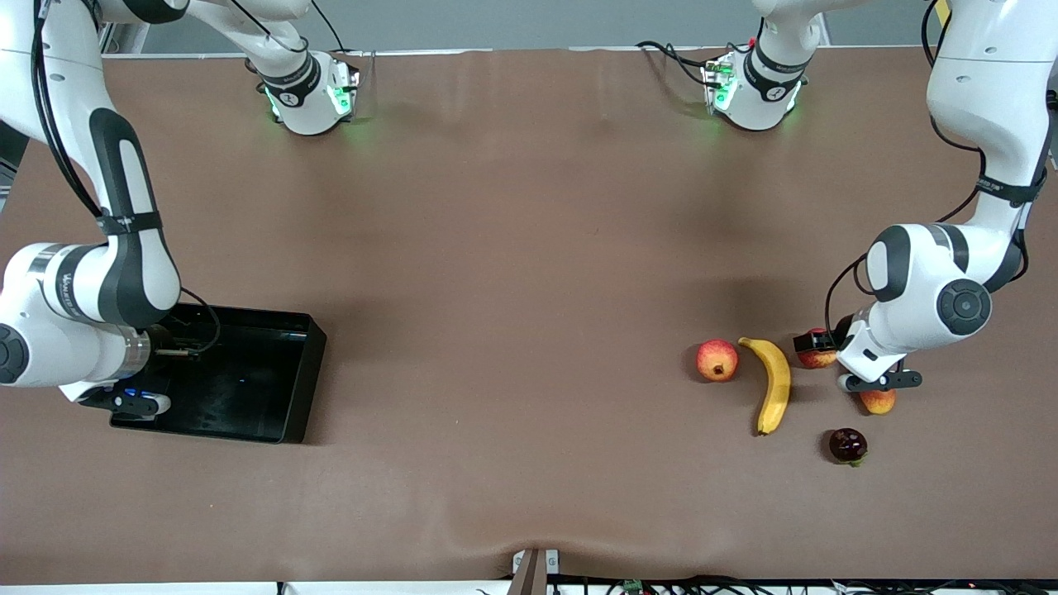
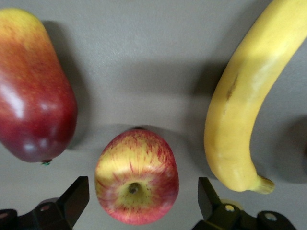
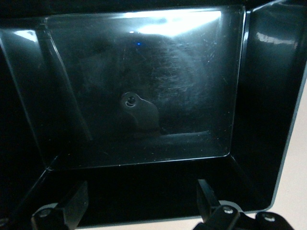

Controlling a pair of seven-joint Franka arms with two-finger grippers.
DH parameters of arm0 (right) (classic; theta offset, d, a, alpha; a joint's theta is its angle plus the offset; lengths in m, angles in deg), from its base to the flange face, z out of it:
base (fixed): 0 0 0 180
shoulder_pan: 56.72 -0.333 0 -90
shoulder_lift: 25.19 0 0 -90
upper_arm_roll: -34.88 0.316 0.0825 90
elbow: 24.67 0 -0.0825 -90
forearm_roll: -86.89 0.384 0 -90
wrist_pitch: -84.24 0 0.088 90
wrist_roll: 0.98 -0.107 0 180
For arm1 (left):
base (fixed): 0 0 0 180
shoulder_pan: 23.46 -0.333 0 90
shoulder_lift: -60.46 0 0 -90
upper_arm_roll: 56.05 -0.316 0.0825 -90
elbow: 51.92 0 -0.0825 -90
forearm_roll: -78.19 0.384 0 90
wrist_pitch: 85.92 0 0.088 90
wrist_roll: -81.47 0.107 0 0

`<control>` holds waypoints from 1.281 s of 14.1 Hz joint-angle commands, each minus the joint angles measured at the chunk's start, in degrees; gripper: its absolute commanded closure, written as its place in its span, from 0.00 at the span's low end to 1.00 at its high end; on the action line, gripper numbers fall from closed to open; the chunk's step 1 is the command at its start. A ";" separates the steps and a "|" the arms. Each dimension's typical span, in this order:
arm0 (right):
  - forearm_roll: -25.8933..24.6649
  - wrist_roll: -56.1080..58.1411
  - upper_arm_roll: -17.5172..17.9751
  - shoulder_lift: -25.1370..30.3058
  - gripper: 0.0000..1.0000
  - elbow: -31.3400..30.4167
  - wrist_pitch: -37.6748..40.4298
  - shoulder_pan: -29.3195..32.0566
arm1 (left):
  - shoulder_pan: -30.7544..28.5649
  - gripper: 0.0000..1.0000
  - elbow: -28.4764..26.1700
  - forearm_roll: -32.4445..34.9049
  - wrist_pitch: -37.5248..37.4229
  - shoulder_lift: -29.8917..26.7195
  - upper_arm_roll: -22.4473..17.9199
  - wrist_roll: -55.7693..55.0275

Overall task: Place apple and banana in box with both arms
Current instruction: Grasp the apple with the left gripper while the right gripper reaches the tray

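The apple (image 2: pixel 136 177), red with yellow streaks, lies stem dimple up between the open fingers of my left gripper (image 2: pixel 140 199), which is low around it without touching. In the front view the apple (image 1: pixel 818 359) is partly hidden under the left gripper (image 1: pixel 814 342). The banana (image 1: pixel 774 383) lies beside the apple, toward the right arm's end, and also shows in the left wrist view (image 2: pixel 244 105). The black box (image 1: pixel 302 380) sits at the right arm's end. My right gripper (image 1: pixel 176 353) hangs open and empty over the box floor (image 3: pixel 144 86).
A red-orange round fruit (image 1: pixel 717 360) lies beside the banana. An elongated red-yellow fruit (image 1: pixel 878 402) lies close to the apple, nearer the front camera, and shows in the left wrist view (image 2: pixel 33 96). A dark red fruit (image 1: pixel 848 445) lies nearer still.
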 commanded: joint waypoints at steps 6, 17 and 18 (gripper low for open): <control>-1.21 11.20 0.16 -5.51 0.00 4.99 -11.76 6.45 | -0.66 1.00 1.42 1.47 0.30 1.16 0.39 0.32; -0.95 13.32 0.16 -8.94 0.00 4.55 -14.33 12.53 | 0.75 1.00 7.92 0.77 -12.08 -5.52 5.05 -6.34; -0.95 13.32 0.16 -9.12 0.00 4.55 -14.42 12.79 | 0.67 1.00 8.88 0.77 -13.49 -5.61 5.92 -7.23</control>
